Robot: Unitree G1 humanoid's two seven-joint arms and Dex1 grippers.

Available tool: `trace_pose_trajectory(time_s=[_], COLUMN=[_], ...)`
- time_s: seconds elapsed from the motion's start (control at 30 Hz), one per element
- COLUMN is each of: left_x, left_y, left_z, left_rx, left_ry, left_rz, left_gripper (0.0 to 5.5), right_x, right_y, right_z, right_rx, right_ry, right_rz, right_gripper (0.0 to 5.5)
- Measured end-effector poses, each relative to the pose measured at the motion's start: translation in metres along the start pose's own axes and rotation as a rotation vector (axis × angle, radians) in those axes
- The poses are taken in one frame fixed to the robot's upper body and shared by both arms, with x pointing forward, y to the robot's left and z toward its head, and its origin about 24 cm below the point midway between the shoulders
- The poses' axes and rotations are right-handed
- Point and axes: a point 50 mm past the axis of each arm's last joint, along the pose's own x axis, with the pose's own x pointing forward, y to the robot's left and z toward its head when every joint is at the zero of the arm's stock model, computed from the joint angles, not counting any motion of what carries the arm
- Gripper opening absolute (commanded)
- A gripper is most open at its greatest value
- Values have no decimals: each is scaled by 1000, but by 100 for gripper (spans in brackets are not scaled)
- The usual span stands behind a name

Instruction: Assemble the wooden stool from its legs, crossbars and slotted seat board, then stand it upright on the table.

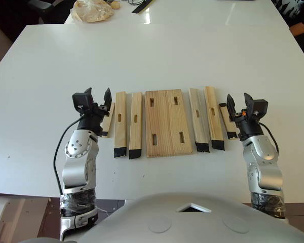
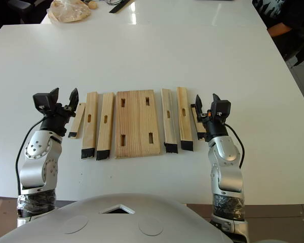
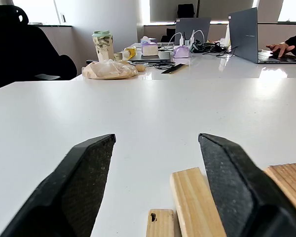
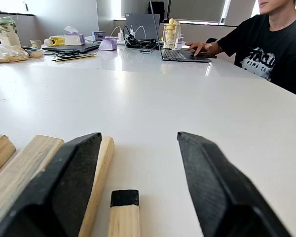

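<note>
The slotted seat board [image 1: 164, 123] lies flat in the middle of the white table [image 1: 157, 55]. Two black-tipped legs [image 1: 120, 124] [image 1: 135, 125] lie to its left and two more [image 1: 198, 120] [image 1: 213, 117] to its right. A short crossbar [image 1: 108, 120] lies at the left end of the row, another crossbar [image 1: 227, 121] at the right end. My left gripper [image 1: 99, 96] hovers open over the left crossbar [image 3: 160, 223], holding nothing. Over the right crossbar [image 4: 124, 212] my right gripper [image 1: 238, 101] is open too, nothing between its fingers.
A plastic bag of food [image 1: 92, 10] and a black object [image 1: 142, 5] sit at the table's far edge. Beyond lies a second table with a laptop [image 4: 175, 52] and clutter. Wide bare tabletop stretches behind the row of parts.
</note>
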Motion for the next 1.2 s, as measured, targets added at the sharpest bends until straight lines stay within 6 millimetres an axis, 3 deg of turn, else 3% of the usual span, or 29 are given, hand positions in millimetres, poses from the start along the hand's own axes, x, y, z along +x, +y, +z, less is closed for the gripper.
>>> trace_pose_trajectory(time_s=[0.43,1.2], left_x=[-6,-5], left_y=[-17,-19], left_z=[0,2], left_rx=[-24,4], left_ry=[-16,1], left_rz=[-16,-49], left_gripper=[315,315], right_x=[3,0], right_y=[12,23], right_z=[5,5], right_rx=[-23,-85], right_ry=[-33,-19], right_rz=[8,53], right_gripper=[283,283])
